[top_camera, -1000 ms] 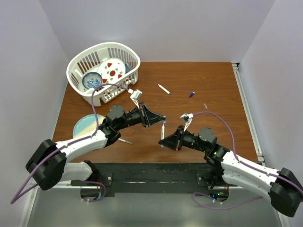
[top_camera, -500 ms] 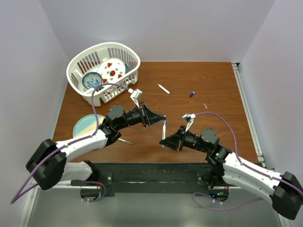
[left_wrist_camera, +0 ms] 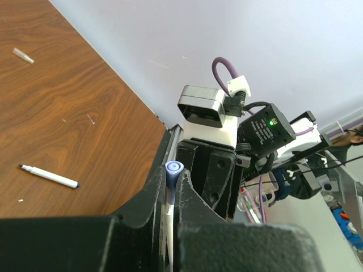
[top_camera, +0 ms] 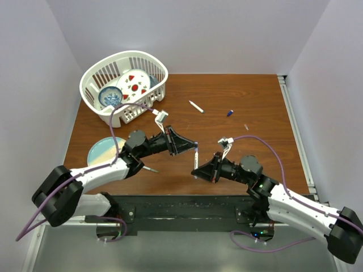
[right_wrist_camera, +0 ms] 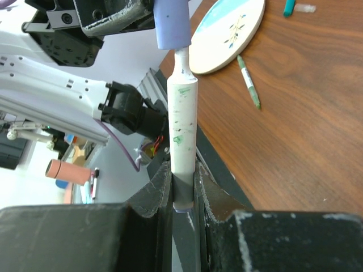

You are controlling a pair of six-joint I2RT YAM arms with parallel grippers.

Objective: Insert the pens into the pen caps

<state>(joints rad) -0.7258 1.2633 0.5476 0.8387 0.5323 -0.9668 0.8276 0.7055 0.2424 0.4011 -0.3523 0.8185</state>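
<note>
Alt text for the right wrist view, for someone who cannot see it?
The right gripper clamps the lower end of a white pen, whose narrow tip meets the mouth of a purple cap gripped by the left gripper above. Behind, on the wooden table, lie a pale plate with a blue edge and a loose pen.

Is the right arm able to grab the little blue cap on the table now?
Probably not yet. The right gripper is shut on a pen, so its fingers are full. Nothing seems to lie between it and the blue cap, though.
</note>
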